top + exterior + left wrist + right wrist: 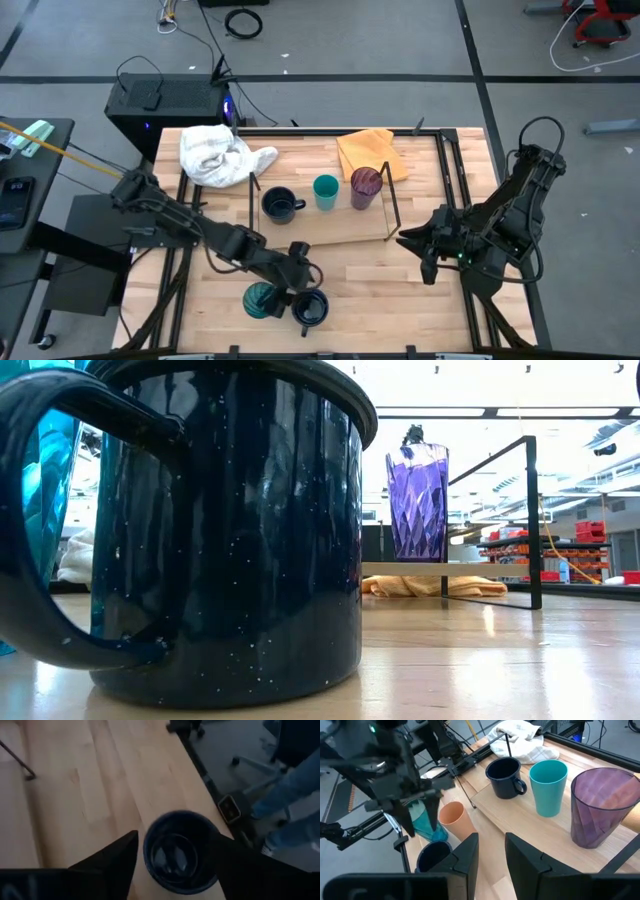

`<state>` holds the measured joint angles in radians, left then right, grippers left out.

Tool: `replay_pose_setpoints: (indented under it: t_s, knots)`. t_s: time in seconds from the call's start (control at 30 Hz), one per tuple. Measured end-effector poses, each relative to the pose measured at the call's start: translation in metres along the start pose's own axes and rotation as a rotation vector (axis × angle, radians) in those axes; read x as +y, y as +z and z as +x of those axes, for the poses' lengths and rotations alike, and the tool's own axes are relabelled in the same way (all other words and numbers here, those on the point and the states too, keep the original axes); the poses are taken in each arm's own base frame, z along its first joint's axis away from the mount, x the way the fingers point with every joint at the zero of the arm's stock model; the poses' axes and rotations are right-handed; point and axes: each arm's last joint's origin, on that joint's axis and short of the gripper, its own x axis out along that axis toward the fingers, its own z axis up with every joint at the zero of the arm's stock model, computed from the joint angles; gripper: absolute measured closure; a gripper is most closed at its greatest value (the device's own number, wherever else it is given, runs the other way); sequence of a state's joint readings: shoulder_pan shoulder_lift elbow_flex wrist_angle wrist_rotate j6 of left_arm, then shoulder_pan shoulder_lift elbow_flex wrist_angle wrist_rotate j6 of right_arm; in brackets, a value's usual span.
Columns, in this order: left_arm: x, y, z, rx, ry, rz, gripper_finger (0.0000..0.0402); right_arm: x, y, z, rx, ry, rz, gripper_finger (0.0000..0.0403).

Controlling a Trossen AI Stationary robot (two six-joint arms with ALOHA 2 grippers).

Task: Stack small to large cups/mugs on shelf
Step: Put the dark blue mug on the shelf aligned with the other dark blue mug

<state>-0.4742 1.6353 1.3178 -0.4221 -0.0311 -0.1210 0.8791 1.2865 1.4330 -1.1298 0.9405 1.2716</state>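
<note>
High view: shelf (pixel 300 238) sits centre frame, a light-wood board with thin black wire rails at both ends. On it, left to right: navy mug (pixel 278 205), small teal cup (pixel 325 191), purple tumbler (pixel 365 186). Crumpled white cloth (pixel 218 153) upper left of the tabletop (pixel 400 290), folded orange cloth (pixel 367 152) upper centre. Left gripper (pixel 303 283) is low centre, over a second navy mug (pixel 310 309) near the front table edge; patterned teal tumbler (pixel 262 299) just left of that mug. Right gripper (pixel 418 247) hangs right of the shelf, holding nothing.

Low view: second navy mug (pixel 235 530) fills the left half, glossy speckled enamel with a loop handle toward the lens. Teal tumbler (pixel 45 490) is a translucent sliver at the far left edge. Purple tumbler (pixel 417 500) is faceted, clear plastic, upright on the shelf board (pixel 450 569). Orange cloth (pixel 435 587) lies behind.

Left wrist view: dark fingers (pixel 117 857) spread wide either side of the round mug (pixel 180 851), not touching its rim. Smooth pale wood grain underneath.

Right wrist view: jaws apart by a narrow gap, empty. Small orange cup (pixel 456 820), matte and tapered, stands off the shelf beside the teal tumbler (pixel 422 820). Shelf mug (pixel 505 777), teal cup (pixel 548 787) and ribbed purple tumbler (pixel 602 805) in a row.
</note>
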Motion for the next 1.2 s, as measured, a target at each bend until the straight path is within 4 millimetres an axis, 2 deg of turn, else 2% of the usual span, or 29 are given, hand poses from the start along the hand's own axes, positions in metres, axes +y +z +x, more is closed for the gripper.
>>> replay_pose_setpoints:
  t_s: [0.2,0.47,0.7,0.93,1.07,1.2]
  knots:
    - [-0.016,-0.007,0.012,0.049,-0.096,0.029,0.0132,0.000,0.000,0.000,0.001,0.000,-0.011,0.0300]
    - [-0.036,-0.007,0.005,0.082,-0.165,0.083,0.0144,0.000,0.000,0.000,0.001,-0.003,-0.022,0.0300]
    - [-0.035,-0.008,0.005,0.097,-0.158,-0.013,0.0148,-0.001,0.000,0.000,0.002,-0.004,-0.023,0.0300]
    - [-0.036,-0.004,0.006,0.052,-0.185,0.101,0.0148,-0.001,0.000,0.000,0.001,-0.003,-0.020,0.0300]
    - [-0.038,-0.006,0.016,0.083,-0.217,0.112,0.0146,-0.001,0.000,0.000,0.001,-0.003,-0.012,0.0300]
    - [-0.040,0.007,0.027,0.138,-0.243,0.134,0.0147,-0.001,0.000,0.000,0.001,-0.003,-0.012,0.0300]
